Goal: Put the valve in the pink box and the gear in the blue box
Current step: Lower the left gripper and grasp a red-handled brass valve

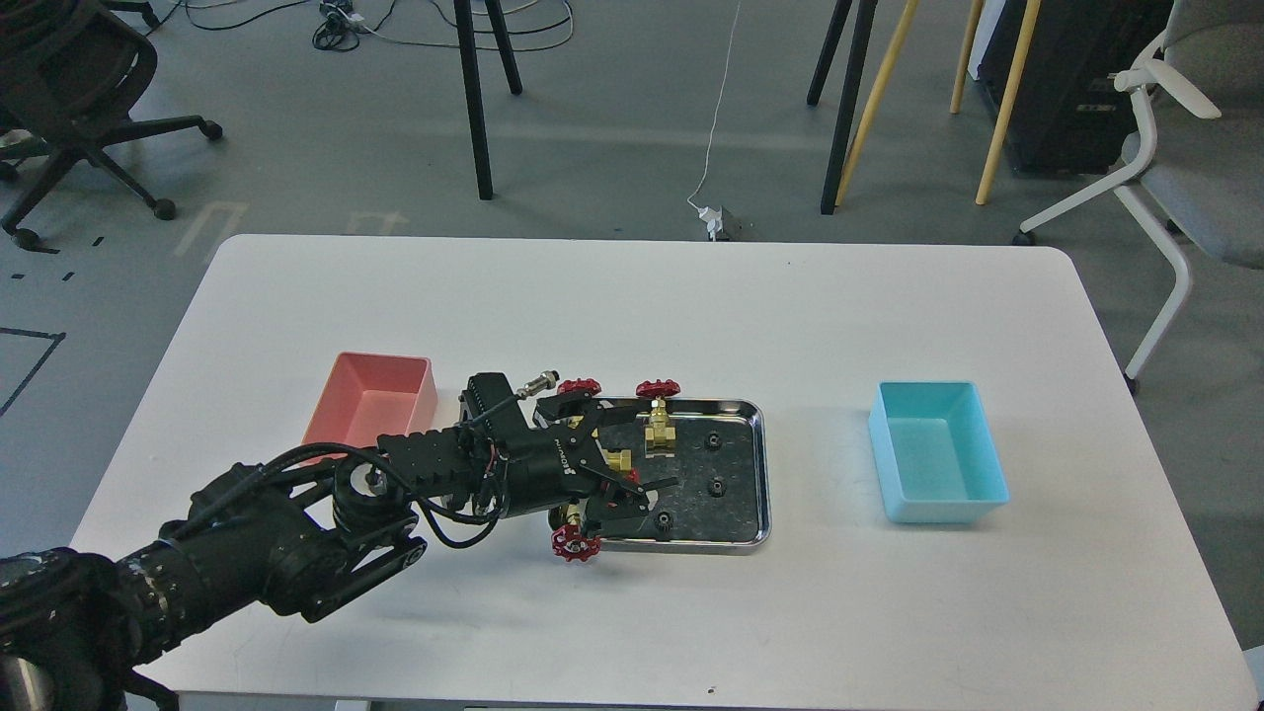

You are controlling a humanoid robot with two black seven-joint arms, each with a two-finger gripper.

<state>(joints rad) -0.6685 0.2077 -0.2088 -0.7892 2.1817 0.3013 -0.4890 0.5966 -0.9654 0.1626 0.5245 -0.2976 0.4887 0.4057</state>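
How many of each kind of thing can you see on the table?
Red-wheeled valves: 4 visible, maybe more behind the hand
Black gears: 3 visible
Steel tray: 1
Pink box: 1
Blue box: 1
Total: 10

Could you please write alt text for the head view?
The left end effector, fingers spread, reaches over valves in a steel tray at the middle of a white table. A pink box stands left, a blue box right.
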